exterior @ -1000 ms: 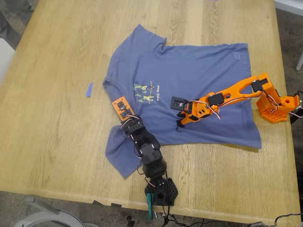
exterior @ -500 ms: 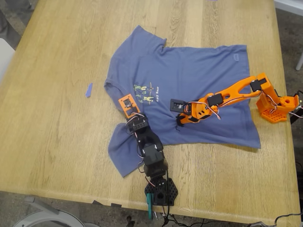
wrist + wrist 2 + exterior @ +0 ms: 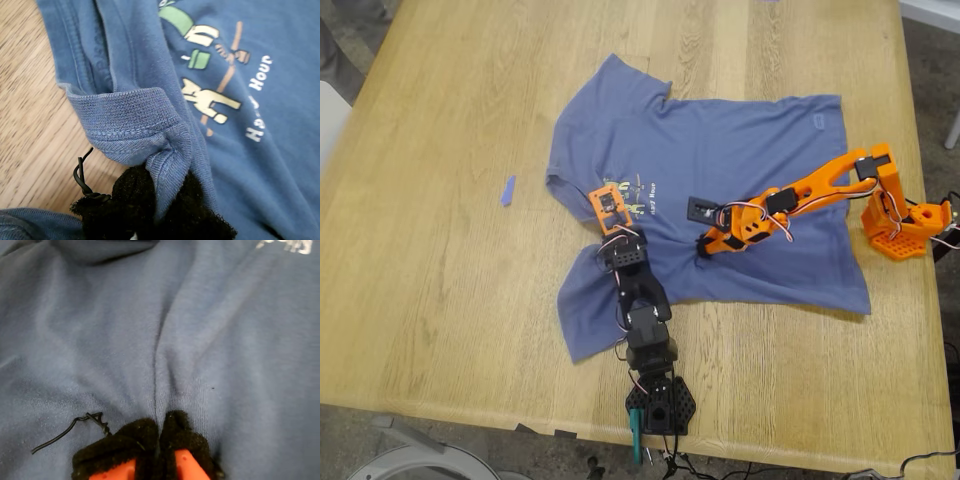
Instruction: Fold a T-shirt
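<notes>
The slate-blue T-shirt (image 3: 720, 140) lies spread on the wooden table, its collar toward the exterior view's left. My first gripper (image 3: 610, 228), on the black arm, is shut on the ribbed collar (image 3: 125, 125) and holds it bunched beside the cartoon print (image 3: 205, 95). Its black pads (image 3: 195, 210) squeeze the fabric. My second gripper (image 3: 704, 245), on the orange arm, is shut on a pinched ridge of the T-shirt's (image 3: 100, 340) middle; the cloth creases up between its black fingertips (image 3: 185, 432). The near sleeve (image 3: 585, 310) trails beside the black arm.
A small blue scrap (image 3: 508, 190) lies on the bare table (image 3: 440, 300) toward the exterior view's left. The black arm's base (image 3: 660, 405) sits at the near table edge. The orange arm's base (image 3: 900, 225) stands at the exterior view's right edge.
My first gripper has moved up and toward the exterior view's right, dragging the collar and near sleeve over the chest. My second gripper shifted slightly right with its pinch of cloth.
</notes>
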Motion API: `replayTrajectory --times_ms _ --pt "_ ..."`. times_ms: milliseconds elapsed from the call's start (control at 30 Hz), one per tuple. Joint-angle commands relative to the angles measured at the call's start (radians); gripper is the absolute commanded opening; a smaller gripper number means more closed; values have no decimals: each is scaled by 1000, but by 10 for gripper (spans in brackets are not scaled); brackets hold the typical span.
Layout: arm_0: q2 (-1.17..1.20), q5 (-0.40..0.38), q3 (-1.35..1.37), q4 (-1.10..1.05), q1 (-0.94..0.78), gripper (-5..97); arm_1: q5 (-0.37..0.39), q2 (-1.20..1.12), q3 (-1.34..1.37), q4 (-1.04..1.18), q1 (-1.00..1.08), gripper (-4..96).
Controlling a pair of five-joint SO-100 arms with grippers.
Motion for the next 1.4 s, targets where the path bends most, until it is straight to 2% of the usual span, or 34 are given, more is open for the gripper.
replayTrajectory --times_ms 0,567,967,1367 --pt "86 -11 -121 3 43 0 -8 66 -5 2 41 -1" --pt "-77 -17 -339 -5 178 0 -20 236 -64 40 137 -1" --pt "-98 -20 -439 0 239 0 -17 437 161 -61 198 -1" --pt "-37 -14 -480 6 365 0 -11 495 219 -190 298 -1"
